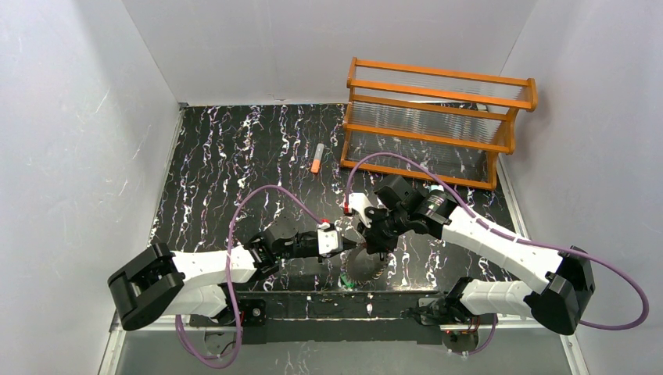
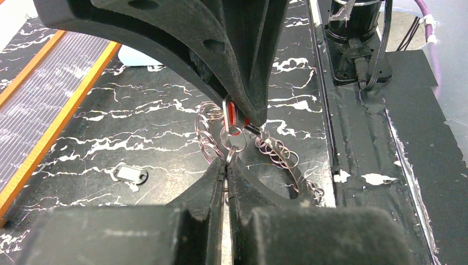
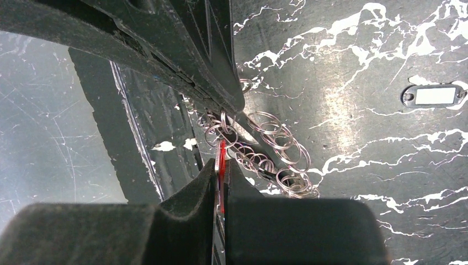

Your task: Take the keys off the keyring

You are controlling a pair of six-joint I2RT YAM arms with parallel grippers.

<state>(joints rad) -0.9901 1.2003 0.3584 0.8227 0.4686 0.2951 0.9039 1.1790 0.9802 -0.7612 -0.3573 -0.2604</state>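
Note:
The keyring [image 2: 276,179] is a dark flat ring strung with several small wire rings, and it hangs between my two grippers just above the table. My left gripper [image 2: 227,164] is shut on one small wire ring of it. My right gripper [image 3: 222,164] is shut on the red key [image 3: 222,152], which is still linked to the small rings. The red key also shows in the left wrist view [image 2: 232,115]. In the top view the grippers meet fingertip to fingertip, left [image 1: 349,246] and right [image 1: 367,244], with the keyring [image 1: 366,266] hanging below. The green key [image 1: 346,282] hangs at its lower edge. The dark-and-white key [image 3: 435,95] lies loose on the table.
An orange wooden rack [image 1: 438,117] stands at the back right. An orange-and-grey tube [image 1: 317,158] lies in the middle of the far half of the table. The black marbled table top [image 1: 219,180] has white walls on three sides. The arm bases sit at the near edge.

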